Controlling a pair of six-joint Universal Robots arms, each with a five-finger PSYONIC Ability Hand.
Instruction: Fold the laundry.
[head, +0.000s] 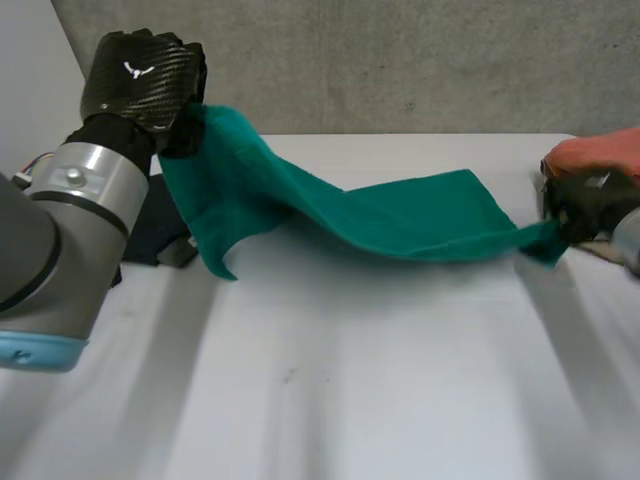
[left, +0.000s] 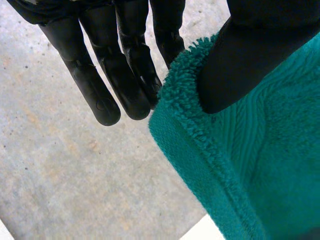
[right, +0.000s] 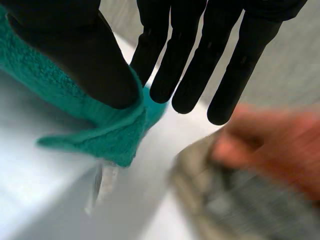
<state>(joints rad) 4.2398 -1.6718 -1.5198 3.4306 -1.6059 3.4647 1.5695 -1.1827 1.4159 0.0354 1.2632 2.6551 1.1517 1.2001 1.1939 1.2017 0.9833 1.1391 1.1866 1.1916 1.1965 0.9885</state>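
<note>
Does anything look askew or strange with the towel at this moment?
The towel hangs slanted: the left hand pinches one corner high, the right hand pinches another lower, near the table, so the middle sags and a loose corner dangles. No damage shows.

The head camera sits behind and between the arms and looks down across the white table toward the concrete wall. Each wrist camera looks along its own palm from very near: at the left hand it faces the wall, at the right hand the table. All three views share the green towel.
</note>
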